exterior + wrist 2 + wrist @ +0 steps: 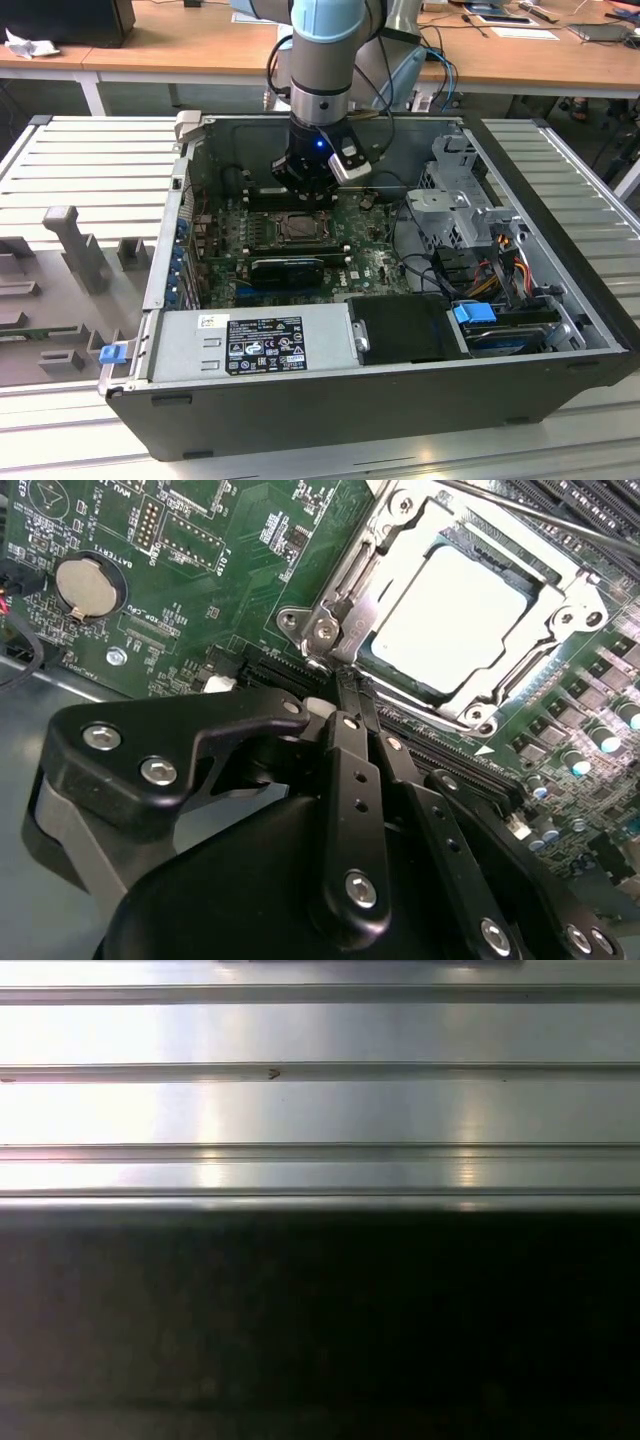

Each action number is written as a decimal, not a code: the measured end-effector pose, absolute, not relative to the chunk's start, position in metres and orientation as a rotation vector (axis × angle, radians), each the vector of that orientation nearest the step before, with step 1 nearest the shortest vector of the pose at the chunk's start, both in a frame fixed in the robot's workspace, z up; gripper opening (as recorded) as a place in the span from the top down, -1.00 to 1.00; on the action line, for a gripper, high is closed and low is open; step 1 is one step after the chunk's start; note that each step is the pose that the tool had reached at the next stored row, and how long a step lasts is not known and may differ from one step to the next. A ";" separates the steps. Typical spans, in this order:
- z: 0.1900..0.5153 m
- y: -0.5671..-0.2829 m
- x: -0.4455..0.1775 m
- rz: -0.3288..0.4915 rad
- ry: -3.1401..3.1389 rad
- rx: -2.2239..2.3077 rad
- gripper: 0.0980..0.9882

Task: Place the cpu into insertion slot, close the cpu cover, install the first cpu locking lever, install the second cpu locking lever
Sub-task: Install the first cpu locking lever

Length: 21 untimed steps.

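Gripper (345, 685) fingers pinched together on nothing, we press at the corner of the thin silver metal cpu cover (375, 600), closed over the pale silvery square cpu (450, 610) seated in its dark-framed insertion slot (297, 228), best nudged gently.

The cpu (455, 610) lies in the insertion slot (370, 655) under the cpu cover (500, 685); the fingers (352, 705) sit just beside the slot's corner
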State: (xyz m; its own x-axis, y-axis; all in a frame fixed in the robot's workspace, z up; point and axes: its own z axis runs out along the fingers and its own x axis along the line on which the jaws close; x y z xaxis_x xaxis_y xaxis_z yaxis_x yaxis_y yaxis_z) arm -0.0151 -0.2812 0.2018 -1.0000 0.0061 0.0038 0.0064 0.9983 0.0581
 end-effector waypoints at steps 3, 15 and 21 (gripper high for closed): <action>0.203 -0.281 -0.015 -0.092 -3.137 -0.010 0.98; 0.216 -0.284 -0.015 -0.089 -3.137 -0.010 0.98; 0.216 -0.285 -0.015 -0.089 -3.137 -0.010 0.98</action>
